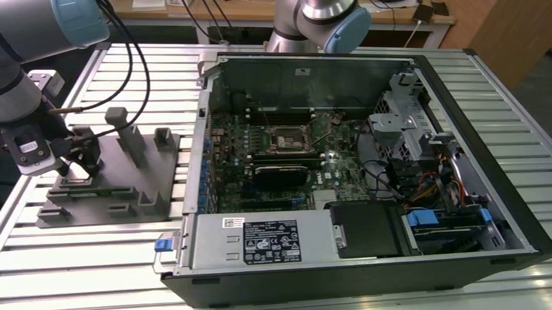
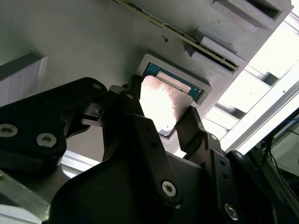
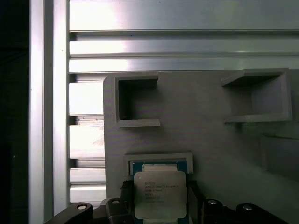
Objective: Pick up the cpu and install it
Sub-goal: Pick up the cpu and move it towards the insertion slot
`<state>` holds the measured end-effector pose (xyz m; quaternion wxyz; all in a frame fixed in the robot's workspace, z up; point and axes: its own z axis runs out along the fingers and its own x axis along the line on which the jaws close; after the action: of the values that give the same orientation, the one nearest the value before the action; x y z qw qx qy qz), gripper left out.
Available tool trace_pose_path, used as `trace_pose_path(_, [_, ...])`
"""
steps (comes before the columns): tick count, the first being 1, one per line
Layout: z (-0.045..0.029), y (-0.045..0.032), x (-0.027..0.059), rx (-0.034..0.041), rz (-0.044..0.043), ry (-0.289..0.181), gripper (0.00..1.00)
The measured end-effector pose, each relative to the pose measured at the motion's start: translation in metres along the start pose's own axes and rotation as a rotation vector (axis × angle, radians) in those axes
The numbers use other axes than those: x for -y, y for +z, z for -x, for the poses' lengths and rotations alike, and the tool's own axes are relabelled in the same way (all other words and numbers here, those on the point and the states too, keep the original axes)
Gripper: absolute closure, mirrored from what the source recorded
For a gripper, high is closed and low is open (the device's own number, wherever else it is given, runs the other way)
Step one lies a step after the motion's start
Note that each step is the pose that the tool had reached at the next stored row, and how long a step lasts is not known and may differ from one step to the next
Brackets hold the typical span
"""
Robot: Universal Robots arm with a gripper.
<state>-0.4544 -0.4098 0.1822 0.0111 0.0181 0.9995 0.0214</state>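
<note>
Arm bent low over gray fixture [image 1: 112,187] at the exterior view's left, well apart from open computer case [image 1: 345,161]. Gripper [image 2: 163,106] pointing down, fingers [image 2: 194,126] clamped on cpu [image 3: 160,193], just above fixture's framed recess [image 3: 159,156].

The arm [image 1: 17,90] is silver-grey with pale blue joint caps [image 1: 76,22] and black cables [image 1: 129,58]. Its gripper [image 2: 163,106] is black links with silver screws [image 2: 169,188].
</note>
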Motion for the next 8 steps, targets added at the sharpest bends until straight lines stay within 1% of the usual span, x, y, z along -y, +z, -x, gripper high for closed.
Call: trace_pose_path(8, [0.0,0.0,0.0,0.0001,-0.0006,0.0,0.45])
